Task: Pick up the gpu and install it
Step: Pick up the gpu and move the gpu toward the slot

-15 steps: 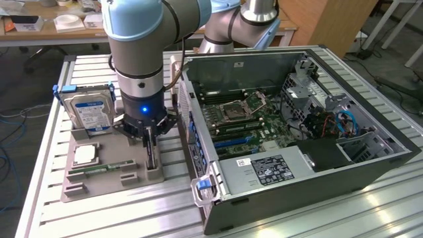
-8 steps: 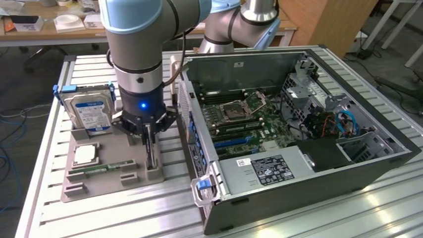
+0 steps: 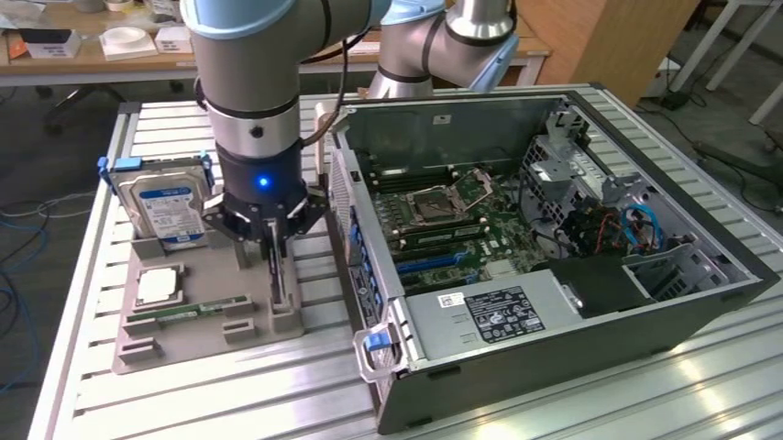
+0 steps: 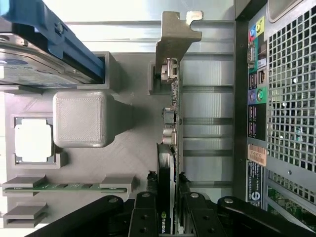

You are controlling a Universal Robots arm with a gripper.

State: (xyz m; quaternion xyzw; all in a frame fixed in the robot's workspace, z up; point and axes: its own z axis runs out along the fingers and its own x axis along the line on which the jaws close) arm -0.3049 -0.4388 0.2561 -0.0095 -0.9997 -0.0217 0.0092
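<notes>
The gripper [image 3: 277, 249] hangs straight down from the arm over a grey holder tray [image 3: 196, 335], its jaws partly closed on the top edge of the gpu [image 3: 282, 286], which stands on edge in its slot at the side of the tray nearest the open computer case [image 3: 588, 330]. Tray and case sit on a slatted aluminium table [image 3: 183, 403]. Behind it there is a wooden desk [image 3: 73, 57] with small items on it, and cables lie on the floor. The tray also holds a hard drive [image 3: 165, 206], upright at the far end, a processor [image 3: 157, 286] and a memory stick [image 3: 183, 313]. In this exterior view the card looks blade-thin, with its long axis running along the tray, parallel to the case's side. In the wrist view the black fingers [image 4: 143, 217] press in on both faces of the gpu [image 4: 166, 168], seen edge-on, and the gripper [image 4: 165, 219] has it pinched between them. Its metal bracket end points toward the hard drive [image 4: 34, 54] end of the tray [image 4: 133, 148] — the gripped end is the opposite one. The case's rear ports and vent grille [image 4: 281, 98] run alongside the card, just across a strip of table.
</notes>
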